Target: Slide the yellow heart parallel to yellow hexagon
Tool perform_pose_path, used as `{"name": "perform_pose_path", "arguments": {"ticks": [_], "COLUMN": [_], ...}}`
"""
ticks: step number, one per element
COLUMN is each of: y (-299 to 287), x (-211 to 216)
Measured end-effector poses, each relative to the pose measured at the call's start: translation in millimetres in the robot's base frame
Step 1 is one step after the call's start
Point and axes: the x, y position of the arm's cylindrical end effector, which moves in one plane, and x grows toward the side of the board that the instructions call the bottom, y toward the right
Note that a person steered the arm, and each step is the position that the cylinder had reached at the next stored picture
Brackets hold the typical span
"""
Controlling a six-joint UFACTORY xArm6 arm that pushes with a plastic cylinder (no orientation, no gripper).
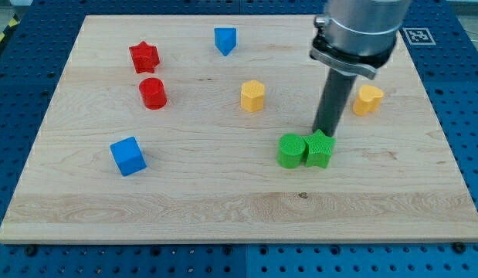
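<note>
The yellow heart (368,100) lies at the view's right on the wooden board (223,208). The yellow hexagon (253,96) lies near the board's middle, at about the same height in the view and well to the heart's left. My tip (323,132) is between the two and lower in the view. It stands right at the top edge of a green star (320,150), apart from both yellow blocks. The heart is up and to the right of my tip.
A green cylinder (290,150) touches the green star's left side. A red star (144,56) and a red cylinder (153,93) lie at the upper left. A blue cube (128,155) lies at the lower left. A blue pointed block (225,39) lies at top centre.
</note>
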Motion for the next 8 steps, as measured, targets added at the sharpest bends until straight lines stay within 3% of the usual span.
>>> {"name": "perform_pose_path", "arguments": {"ticks": [2,4,6,8], "y": [-19,-74,-78,10], "x": [-6,-16,-41,-35]}}
